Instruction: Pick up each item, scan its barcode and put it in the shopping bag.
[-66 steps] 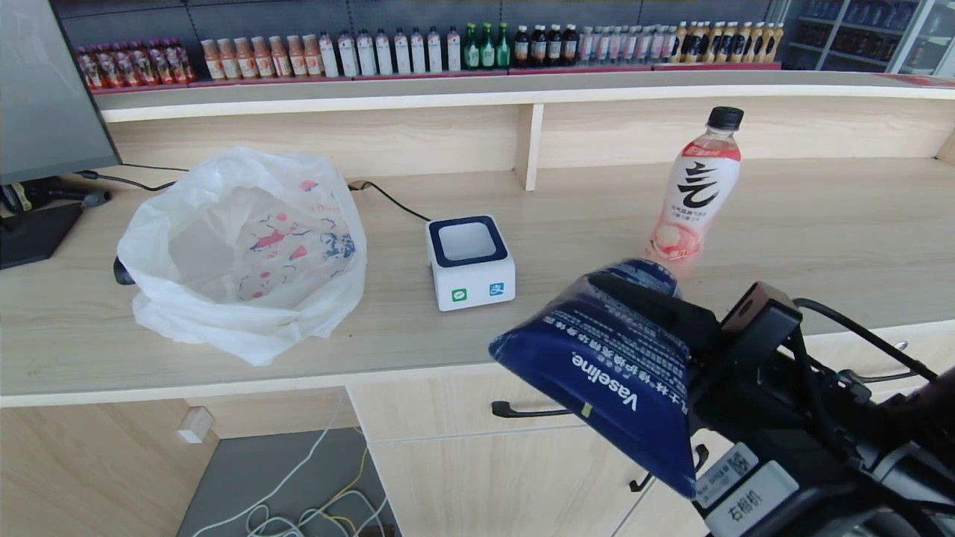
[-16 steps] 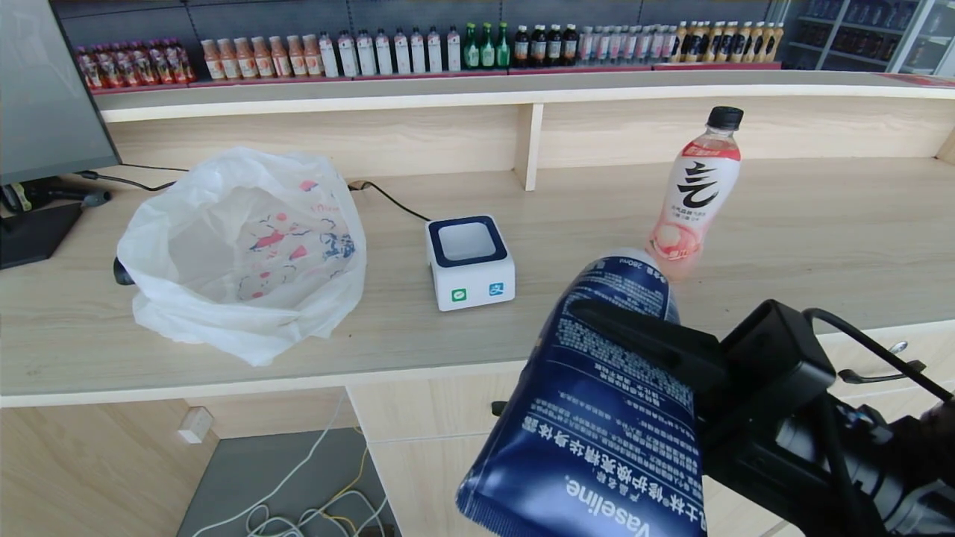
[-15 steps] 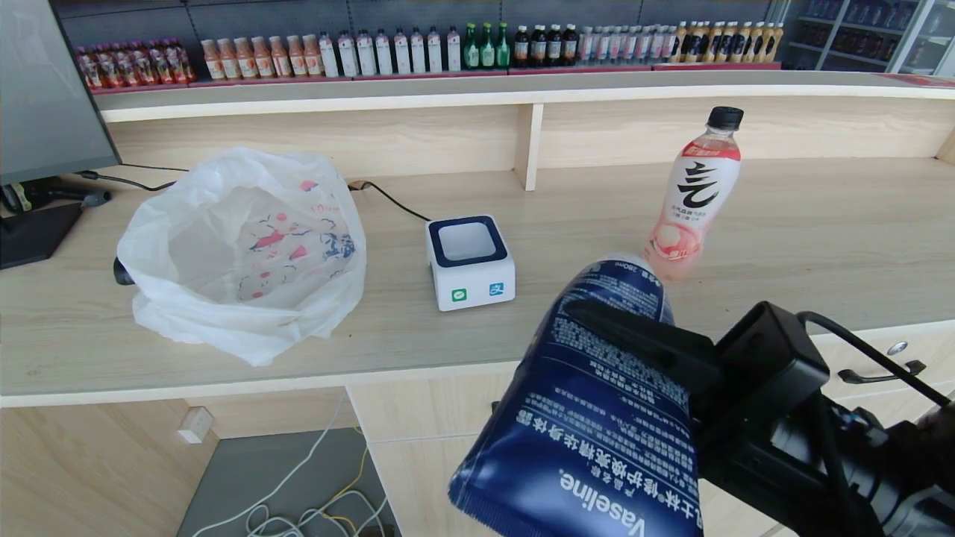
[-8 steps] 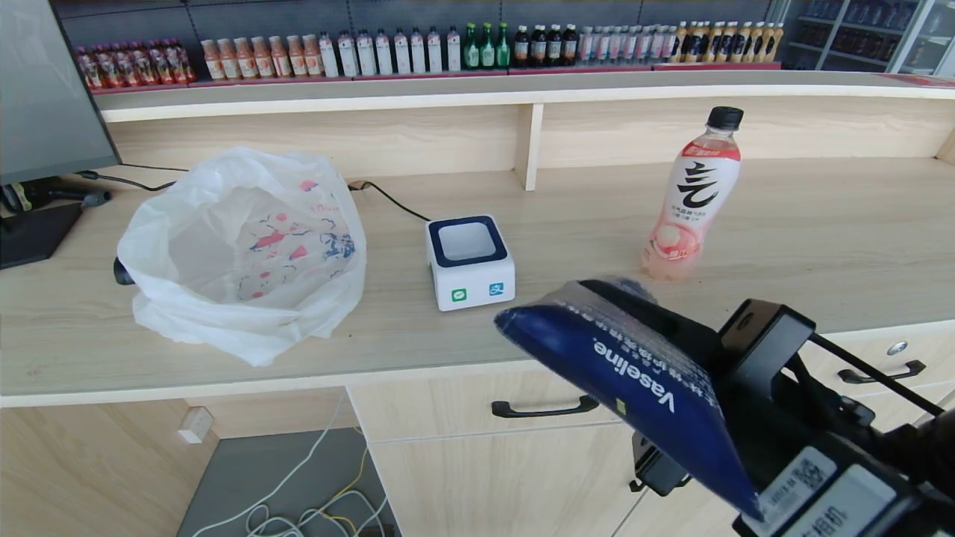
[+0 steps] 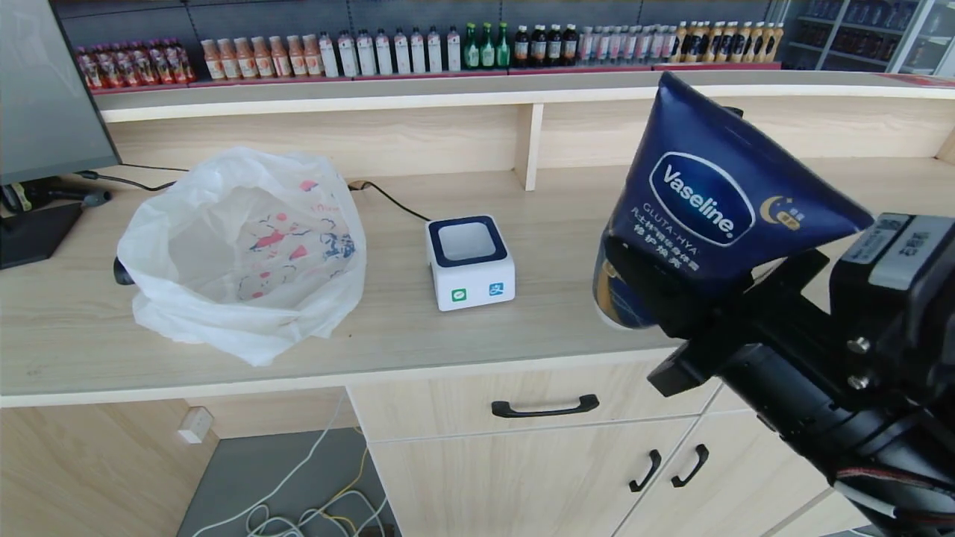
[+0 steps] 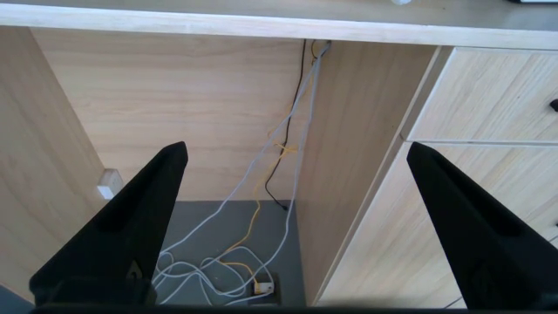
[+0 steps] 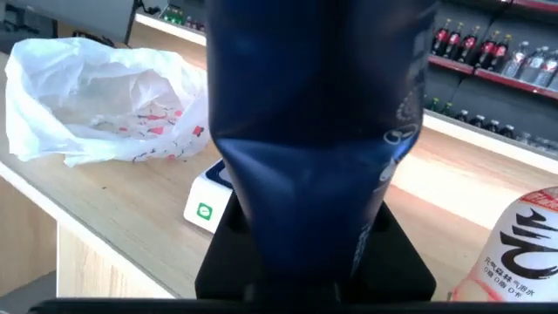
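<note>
The right claw [image 5: 694, 302] is grasping a dark blue plastic cream tube [image 5: 709, 201] above the pale wooden counter [image 5: 567, 224]; the left claw [image 6: 295, 150] is hanging released.

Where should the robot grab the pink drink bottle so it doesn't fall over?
Around the middle of the pink bottle, on its label, coming in level from the front edge of the counter. It seems to stand upright, tall and round, so a side grip at mid-height is probably least likely to tip it.

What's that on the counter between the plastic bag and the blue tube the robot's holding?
A small white scanner box, seen in the head view.
</note>
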